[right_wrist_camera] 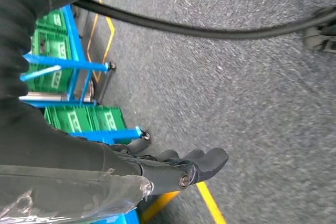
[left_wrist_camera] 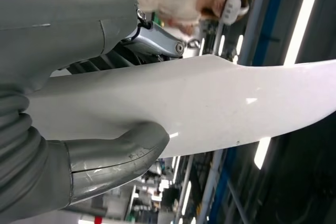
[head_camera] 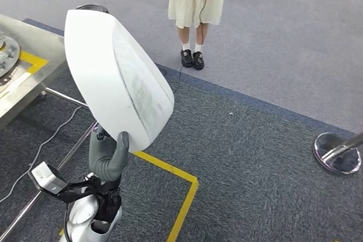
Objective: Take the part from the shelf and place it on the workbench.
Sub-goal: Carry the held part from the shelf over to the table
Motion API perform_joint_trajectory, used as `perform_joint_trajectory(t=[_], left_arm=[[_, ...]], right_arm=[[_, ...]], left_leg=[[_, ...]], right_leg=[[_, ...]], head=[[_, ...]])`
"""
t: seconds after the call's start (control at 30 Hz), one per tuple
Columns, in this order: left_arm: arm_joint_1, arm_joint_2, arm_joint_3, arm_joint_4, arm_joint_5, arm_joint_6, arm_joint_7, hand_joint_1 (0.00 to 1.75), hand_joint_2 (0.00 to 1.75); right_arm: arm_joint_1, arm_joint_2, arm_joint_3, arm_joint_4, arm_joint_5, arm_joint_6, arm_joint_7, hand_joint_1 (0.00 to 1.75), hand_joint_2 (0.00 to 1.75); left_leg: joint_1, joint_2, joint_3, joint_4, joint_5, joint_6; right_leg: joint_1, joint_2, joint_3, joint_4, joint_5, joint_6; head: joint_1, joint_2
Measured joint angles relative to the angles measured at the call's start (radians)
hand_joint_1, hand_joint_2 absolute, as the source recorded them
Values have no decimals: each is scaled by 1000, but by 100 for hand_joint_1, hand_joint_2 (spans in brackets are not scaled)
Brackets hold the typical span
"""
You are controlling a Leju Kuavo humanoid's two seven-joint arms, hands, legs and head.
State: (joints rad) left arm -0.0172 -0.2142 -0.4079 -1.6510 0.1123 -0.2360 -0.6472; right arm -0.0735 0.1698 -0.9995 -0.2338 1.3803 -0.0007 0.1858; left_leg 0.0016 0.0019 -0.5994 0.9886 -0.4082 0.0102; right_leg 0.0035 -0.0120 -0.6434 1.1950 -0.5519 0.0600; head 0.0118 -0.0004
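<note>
The left hand (head_camera: 108,157) sits nearest in the head view, raised from the silver arm, its thick grey thumb pressed against the lower edge of the white part (head_camera: 117,77); in the left wrist view the thumb lies along one face of the part (left_wrist_camera: 206,103) and the darker fingers (left_wrist_camera: 156,40) close on the other face, so the part is clamped between them. The part is a large, smooth, curved white shell, held up in the air and tilted. The right hand (right_wrist_camera: 174,166) hangs over grey carpet (right_wrist_camera: 245,103), its dark fingers loosely curled side by side and holding nothing. Near that hand stands a blue shelf (right_wrist_camera: 75,66) loaded with green crates (right_wrist_camera: 51,45). Just below the part a yellow floor line (head_camera: 182,196) turns a corner on the carpet. Left of the part is the metal workbench (head_camera: 30,55), close beside it. Beyond the part a person (head_camera: 194,4) in a pale skirt and black shoes stands on the lighter floor, and well to the right of the part sits a round chrome stand base (head_camera: 336,151).
</note>
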Motion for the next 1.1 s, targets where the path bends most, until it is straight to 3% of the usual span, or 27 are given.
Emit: perform_joint_trajectory(t=[0.07,0.1,0.17,0.23,0.3,0.33,0.37,0.43,0.5,0.57,0.6,0.67,0.7,0.77,0.8,0.87,0.93,1.0,1.07,1.1], left_arm=[[2,-2,3,5,2,4,1,175,175],[2,-2,5,6,3,4,1,175,175],[3,-2,7,8,4,4,1,175,175],[2,-3,10,8,4,4,1,175,175],[3,-4,12,8,4,4,1,175,175],[4,-4,13,8,4,4,1,175,175],[6,-4,14,8,4,4,1,175,175],[7,-4,15,8,4,4,1,175,175],[6,-4,15,8,4,4,1,175,175],[7,-3,15,8,4,4,1,175,175],[8,-3,15,8,4,4,1,175,175],[8,-3,16,8,4,3,1,175,175],[8,-4,16,8,4,3,1,175,175],[5,-5,15,8,4,3,1,175,175],[5,-5,15,8,4,2,1,175,175],[6,-5,15,8,5,2,1,175,175],[6,-6,15,8,6,2,2,175,175],[5,-7,14,8,6,2,2,175,175],[6,-8,13,10,7,2,3,175,175],[7,-7,13,11,7,2,4,175,175]], right_arm=[[2,0,0,0,-1,0,1,0,175],[3,0,0,0,-1,0,1,0,175],[4,0,0,0,1,0,2,0,175],[3,1,0,1,2,0,2,0,175],[2,1,0,2,2,1,2,0,175],[1,2,0,2,2,1,2,0,175],[0,2,0,2,2,1,2,0,175],[-1,3,0,2,3,1,2,0,175],[1,4,0,2,2,1,2,0,175],[4,3,0,2,0,3,3,0,175],[4,3,0,2,-2,4,4,0,175],[2,3,0,2,-4,5,5,0,175],[1,3,0,2,-4,5,6,0,175],[2,2,0,1,-5,5,10,0,175],[3,2,0,1,-5,5,11,0,175],[3,1,0,1,-5,5,14,0,175],[2,0,0,0,-6,5,14,0,175],[2,0,0,0,-7,8,12,0,175],[3,0,0,0,-8,10,11,0,175],[3,0,0,0,-8,10,11,0,175]], left_leg=[[0,-28,-1,1,1,2],[1,-43,0,1,1,2],[5,-74,3,3,0,-3],[7,-102,-1,9,0,-14],[8,-124,-11,13,4,-26],[10,-136,-15,12,7,-31],[10,-133,-18,12,7,-36],[6,-87,-38,50,-21,-44],[3,-30,-92,165,-84,-50],[3,-16,-144,278,-126,-51],[3,-15,-148,289,-120,-49],[0,-1,-100,206,-64,-40],[-5,25,-62,139,-36,-34],[-16,71,-11,40,-12,-21],[-20,80,-4,22,-13,-16],[-18,56,-6,15,-11,-6],[-10,31,-4,9,-6,4],[-5,6,-4,7,-3,11],[-5,-21,-4,8,-3,13],[-4,-36,-4,8,-3,13]], right_leg=[[-1,10,-55,103,-28,2],[-2,12,-60,105,-14,2],[-10,31,-15,-4,58,4],[-21,81,41,-125,103,8],[-25,105,60,-161,102,3],[-24,94,60,-161,103,-5],[-23,83,60,-162,104,-12],[-24,58,60,-165,107,-27],[-21,30,60,-166,107,-35],[-17,-1,59,-166,105,-38],[-15,-17,59,-166,105,-38],[-12,-43,62,-166,103,-38],[-9,-54,64,-166,101,-37],[-1,-75,67,-164,97,-30],[2,-87,68,-165,95,-27],[4,-107,72,-168,91,-18],[2,-73,63,-137,66,-6],[0,-13,15,-25,6,1],[0,8,-43,95,-39,4],[-1,10,-54,113,-35,5]], head=[[1,0],[1,0],[1,0],[2,0],[3,0],[3,0],[3,0],[-5,0],[-13,0],[-15,0],[-15,0],[-15,0],[-15,0],[-16,0],[-16,0],[-16,0],[-12,0],[-7,0],[-4,0],[-4,0]])
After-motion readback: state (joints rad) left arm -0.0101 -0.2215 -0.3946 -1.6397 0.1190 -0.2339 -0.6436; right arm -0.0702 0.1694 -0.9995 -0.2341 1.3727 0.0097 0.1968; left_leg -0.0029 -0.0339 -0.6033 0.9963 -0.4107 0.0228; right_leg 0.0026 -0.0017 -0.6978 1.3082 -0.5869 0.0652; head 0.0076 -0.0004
